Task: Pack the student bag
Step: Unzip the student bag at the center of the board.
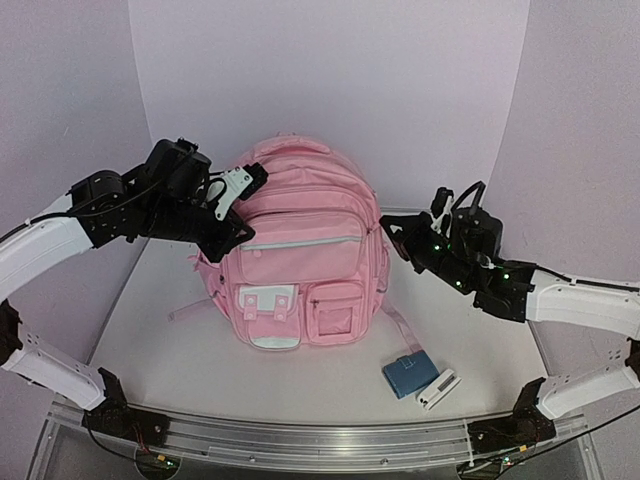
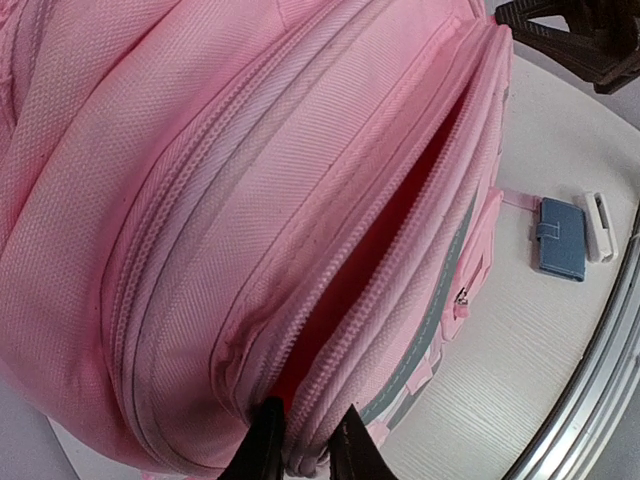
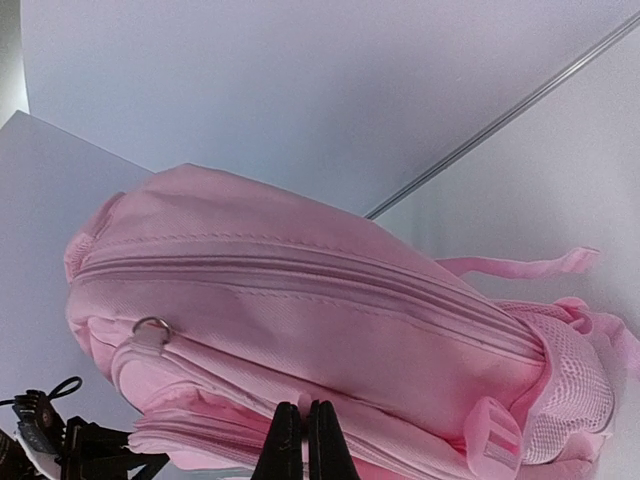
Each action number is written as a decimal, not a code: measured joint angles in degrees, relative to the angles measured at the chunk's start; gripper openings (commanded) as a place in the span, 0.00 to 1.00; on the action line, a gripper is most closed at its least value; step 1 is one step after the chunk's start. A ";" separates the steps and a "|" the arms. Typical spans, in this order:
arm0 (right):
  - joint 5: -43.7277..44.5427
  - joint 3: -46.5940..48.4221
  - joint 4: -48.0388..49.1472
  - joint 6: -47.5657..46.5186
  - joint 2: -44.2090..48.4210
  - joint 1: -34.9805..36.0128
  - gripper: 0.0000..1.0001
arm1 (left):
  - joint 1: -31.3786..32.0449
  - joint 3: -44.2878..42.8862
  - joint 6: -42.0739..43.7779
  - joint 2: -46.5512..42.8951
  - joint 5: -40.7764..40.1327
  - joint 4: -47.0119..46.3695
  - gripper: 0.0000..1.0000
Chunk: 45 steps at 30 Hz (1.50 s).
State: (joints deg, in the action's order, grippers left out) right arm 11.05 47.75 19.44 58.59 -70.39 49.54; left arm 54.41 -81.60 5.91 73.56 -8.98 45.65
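The student bag (image 1: 300,250), a large light-pink backpack, stands upright mid-table. One of its zipped compartments gapes open, showing a reddish inside (image 2: 400,210). My left gripper (image 2: 307,440) is at the left end of that opening. Its fingers (image 2: 265,445) press on either side of the front zip edge. In the top view it sits at the bag's upper left side (image 1: 232,230). My right gripper (image 3: 303,415) is at the bag's right side (image 1: 388,232), shut on a thin pink tab of the bag.
A blue wallet-like case (image 1: 408,375) and a small white object (image 1: 438,389) lie on the table in front of the bag, to its right. A loose pink strap (image 1: 405,325) trails toward them. A metal rail (image 1: 320,440) runs along the near table edge.
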 measured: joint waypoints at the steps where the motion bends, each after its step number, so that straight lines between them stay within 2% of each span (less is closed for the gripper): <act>1: 0.18 -0.58 -0.01 0.27 0.04 0.00 0.00 | -0.01 0.00 0.08 0.09 -0.01 -0.23 0.07; 8: 0.49 -1.92 0.48 1.34 -0.42 0.00 0.00 | -0.04 0.54 -0.02 0.30 -0.17 -1.24 0.00; 13: 1.44 -2.16 1.78 1.07 -1.28 0.01 0.00 | -0.17 1.60 -0.46 -0.16 -0.30 -2.47 0.03; 15: 1.42 -2.17 1.93 0.22 -1.31 0.03 0.12 | -0.30 2.21 -0.91 -0.62 -0.25 -2.92 0.07; 17: 1.36 -2.15 1.91 -1.15 -1.29 0.04 0.35 | -0.39 2.89 -1.61 -1.12 -0.15 -3.56 0.14; 20: 1.74 -1.99 -3.21 -5.87 -1.16 -0.03 0.59 | -0.60 5.65 -3.99 -3.14 0.54 -5.71 0.25; 22: 1.85 -1.94 -7.01 -8.41 -0.95 -0.10 0.70 | -0.75 7.51 -5.72 -4.65 1.40 -6.72 0.31; 23: 1.85 -1.91 -9.02 -9.42 -0.54 -0.16 0.73 | -0.79 8.59 -6.72 -5.32 1.73 -7.12 0.33; 27: 0.50 -2.00 -16.90 -13.54 1.85 -0.17 0.75 | -0.88 12.32 -10.87 -7.26 2.86 -8.90 0.38; 33: -1.55 -4.40 -26.68 -15.32 3.05 2.17 0.78 | -2.96 14.62 -19.23 -10.23 4.33 -9.71 0.40; 40: 0.77 -4.81 -35.92 -12.04 -5.02 13.45 0.80 | -4.10 14.62 -27.16 -10.53 6.57 -9.75 0.44; 45: 2.40 -4.60 -40.39 -9.73 -13.59 17.51 0.79 | -4.24 14.62 -29.46 -10.46 8.08 -9.98 0.47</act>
State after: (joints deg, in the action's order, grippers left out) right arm 13.45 43.15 -20.95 48.85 -83.98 67.05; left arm 50.17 -66.98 -23.55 63.10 -0.90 35.67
